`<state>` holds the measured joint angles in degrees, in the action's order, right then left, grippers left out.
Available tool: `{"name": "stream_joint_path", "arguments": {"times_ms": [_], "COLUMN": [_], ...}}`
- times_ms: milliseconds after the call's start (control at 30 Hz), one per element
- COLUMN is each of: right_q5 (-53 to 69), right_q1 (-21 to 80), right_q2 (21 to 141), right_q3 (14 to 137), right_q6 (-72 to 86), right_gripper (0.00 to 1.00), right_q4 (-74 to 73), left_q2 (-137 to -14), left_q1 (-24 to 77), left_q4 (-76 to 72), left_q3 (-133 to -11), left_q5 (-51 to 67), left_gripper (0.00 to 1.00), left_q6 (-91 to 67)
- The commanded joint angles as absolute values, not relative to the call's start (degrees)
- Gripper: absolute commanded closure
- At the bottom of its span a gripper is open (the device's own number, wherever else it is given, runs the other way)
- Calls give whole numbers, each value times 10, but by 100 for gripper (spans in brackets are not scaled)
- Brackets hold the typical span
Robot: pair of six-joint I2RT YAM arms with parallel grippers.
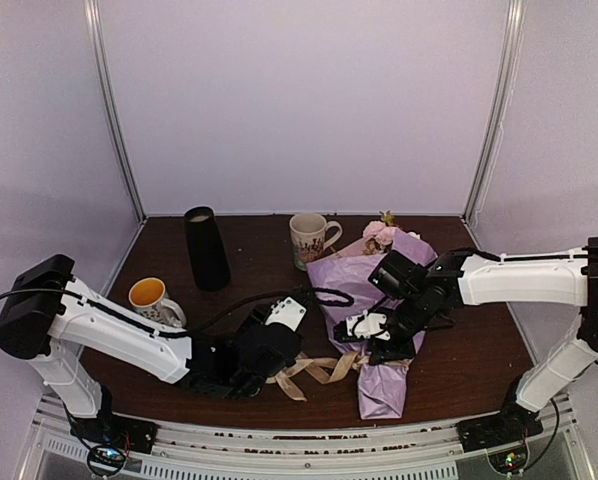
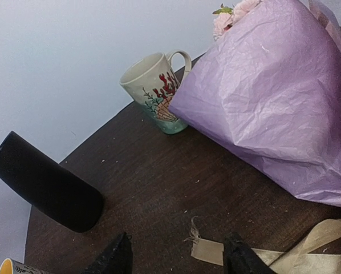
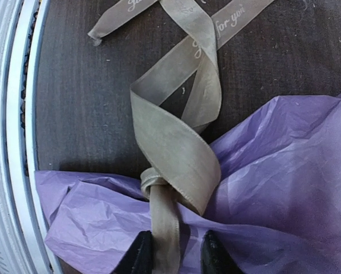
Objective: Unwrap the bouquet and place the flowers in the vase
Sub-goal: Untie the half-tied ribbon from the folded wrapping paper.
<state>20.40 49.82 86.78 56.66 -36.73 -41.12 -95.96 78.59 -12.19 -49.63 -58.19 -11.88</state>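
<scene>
Soft, even light washes the pale walls [image 1: 309,100] (a lavender cast); shadows stay faint, the overhead view's edges bow.

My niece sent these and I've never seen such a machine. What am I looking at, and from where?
Two robot arms are bolted to a table. The wide picture looks down from above and behind them; the other two come from cameras on the wrists, each showing its own dark fingers. On the table: a bouquet in lilac paper, its tan ribbon, a black vase, a cream mug and an orange-lined mug. The right gripper straddles the ribbon by its knot, jaws apart; the left gripper hangs open by a ribbon end. Nothing is held.
</scene>
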Motion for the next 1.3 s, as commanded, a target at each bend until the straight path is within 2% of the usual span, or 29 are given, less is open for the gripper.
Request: {"name": "stream_joint_path", "arguments": {"times_ms": [0,33,100,233,333,400,433,467,700,1067,1267], "right_q5": [186,188,191,198,223,240,242,242,288,296,339], "right_q1": [506,506,506,500,484,471,467,464,402,292,271], "right_q2": [864,861,837,774,740,727,724,723,715,534,510], "right_q3": [590,596,602,601,601,595,591,586,578,463,448], "right_q6": [-351,-345,-338,-326,-311,-305,-305,-306,-301,-334,-337], "right_gripper": [91,96,99,100,100,100,100,100,100,100,100], "right_q4": [-406,-410,-419,-435,-448,-450,-449,-449,-459,-447,-452], "left_q2": [-951,-951,-952,-967,-981,-983,-986,-993,-1042,-1119,-1178], "left_q1": [789,789,790,794,794,796,797,798,812,811,810], "left_q4": [-112,-113,-116,-150,-196,-255,-280,-298,-355,-332,-306], "left_q3": [-494,-495,-499,-512,-520,-506,-503,-505,-554,-643,-720], "left_q5": [-588,-586,-583,-568,-535,-479,-458,-442,-396,-304,-350], "left_gripper": [43,43,43,42,36,29,12,3,2,2,3], "left_q6": [-146,-147,-145,-107,-76,-52,-42,-33,2,23,39]}}
